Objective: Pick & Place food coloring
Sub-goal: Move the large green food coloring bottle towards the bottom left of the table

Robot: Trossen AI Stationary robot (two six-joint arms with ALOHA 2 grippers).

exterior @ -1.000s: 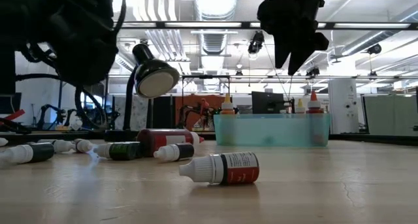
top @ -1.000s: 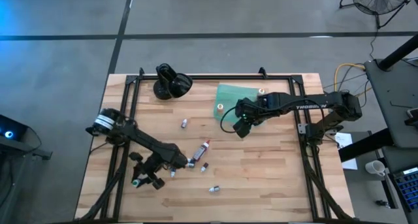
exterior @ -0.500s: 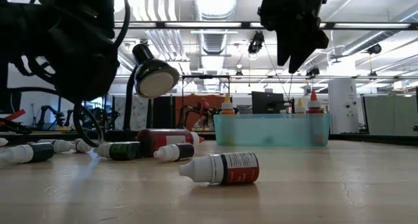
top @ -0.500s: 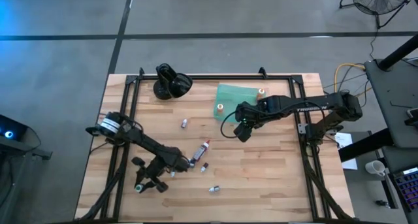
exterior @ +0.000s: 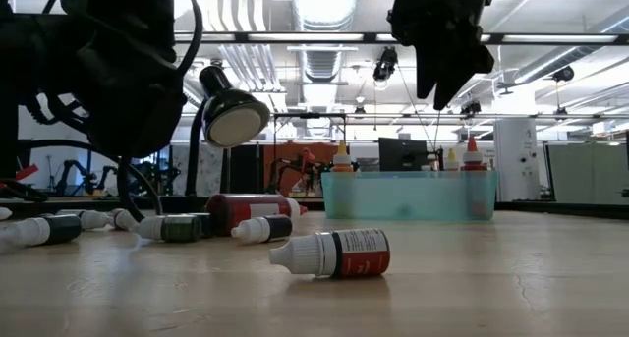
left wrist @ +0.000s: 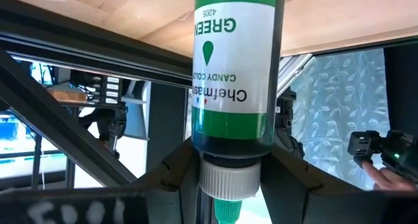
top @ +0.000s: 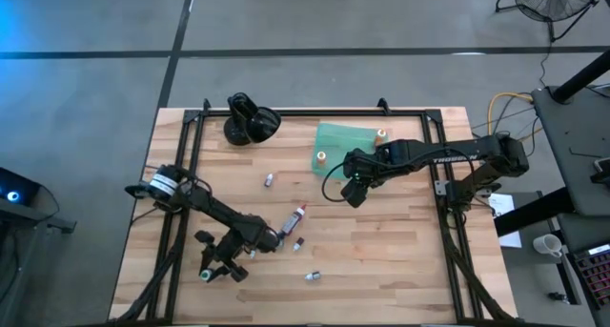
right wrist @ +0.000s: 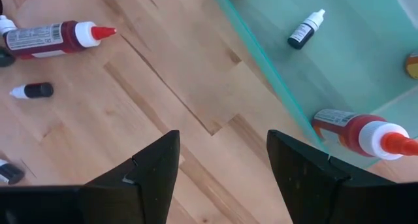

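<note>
Left pincer sits low over the near-left part of the worktop, closed on a green bottle — label reads "GREEN" and "Chefmaster candy color". In the left wrist view the bottle stands between the two fingers, its white cap and green tip toward the camera.

Right pincer hangs just off the near edge of the teal tray, above bare wood. Fingers spread wide, nothing between them.

Food coloring is scattered:
- a larger red bottle lying flat near the middle of the worktop, a small dark one just near of it
- one small bottle alone farther back, left of the tray
- another toward the near edge — in the low view this is the closest one, on its side, with a dark and red label
- a few more small bottles lie close around the left pincer, hard to separate from the arm

In the tray: an orange-capped bottle at its left edge, another at its far right, and a small dark bottle with white cap lying on the tray floor.

Black rounded object at the far-left corner.
</note>
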